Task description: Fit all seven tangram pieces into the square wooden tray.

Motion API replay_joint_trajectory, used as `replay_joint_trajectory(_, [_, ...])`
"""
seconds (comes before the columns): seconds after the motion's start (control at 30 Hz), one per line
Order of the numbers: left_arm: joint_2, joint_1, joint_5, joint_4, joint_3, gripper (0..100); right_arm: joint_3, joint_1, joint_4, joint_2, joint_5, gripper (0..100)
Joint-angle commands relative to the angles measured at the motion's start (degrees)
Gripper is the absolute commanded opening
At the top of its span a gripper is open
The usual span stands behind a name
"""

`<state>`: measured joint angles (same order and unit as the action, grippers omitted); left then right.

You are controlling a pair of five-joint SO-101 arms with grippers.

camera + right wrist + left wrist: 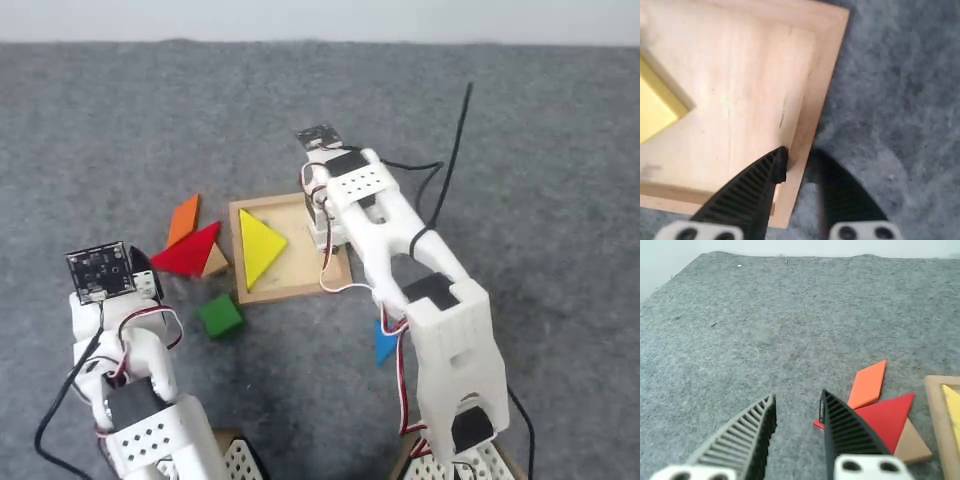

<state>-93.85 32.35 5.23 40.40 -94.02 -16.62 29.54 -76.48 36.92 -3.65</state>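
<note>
While one yellow triangle (pixel 258 245) lies flat inside the single square wooden tray (pixel 290 290), against its left wall, five more pieces lie outside on the grey felt (pixel 520 150), which makes six that can be counted. Three of them sit clustered just left of the tray: an orange parallelogram (pixel 183 218) farthest, a red triangle (pixel 190 254) touching its near end, and a tan piece (pixel 216 263) partly under the red one and right beside the tray's left rim. One green square block (pixel 220 315) lies alone, near and left of the tray's near-left corner. One blue triangle (pixel 384 342) lies to the near right, half hidden by the right arm.

Two arms stand at the near edge. The right gripper (pixel 799 155) is at the tray's right rim, its jaws narrow and astride it, one fingertip (pixel 781 159) inside against the wall and the other outside on the felt. The left gripper (pixel 797 399) hangs above bare felt left of the red triangle, jaws parted and holding nothing. A black cable (pixel 455 150) trails away on the far right.
</note>
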Motion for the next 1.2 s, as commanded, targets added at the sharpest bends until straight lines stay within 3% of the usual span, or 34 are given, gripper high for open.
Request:
replay_joint_trajectory(0.0, [-0.7,-0.09,-0.26,0.53,1.01,14,-1.67,-3.65,-5.58,-0.66,-0.09,1.6])
replay_joint_trajectory(0.17, [-0.53,-0.26,-0.26,2.29,2.68,14,-1.67,-5.32,-8.31,-1.19,-0.62,0.7])
replay_joint_trajectory(0.43, [-0.44,-3.87,-0.35,7.82,8.4,14,-1.32,-5.14,-11.38,-1.71,-8.26,1.8])
replay_joint_trajectory(0.57, [2.02,-8.44,-0.35,9.85,10.86,14,-1.58,-4.09,-11.74,-2.24,-7.91,15.1])
replay_joint_trajectory(0.73, [15.82,-9.49,2.37,4.66,14.73,14,-1.32,-4.09,-12.88,-5.93,-4.66,28.5])
replay_joint_trajectory(0.9, [36.57,-9.58,4.75,4.66,26.42,14,3.25,-5.32,-13.23,-12.35,-4.31,28.4])
replay_joint_trajectory(1.17, [57.67,-9.58,18.02,4.75,37.93,16,25.76,-3.91,1.01,-31.6,-2.2,28.4])
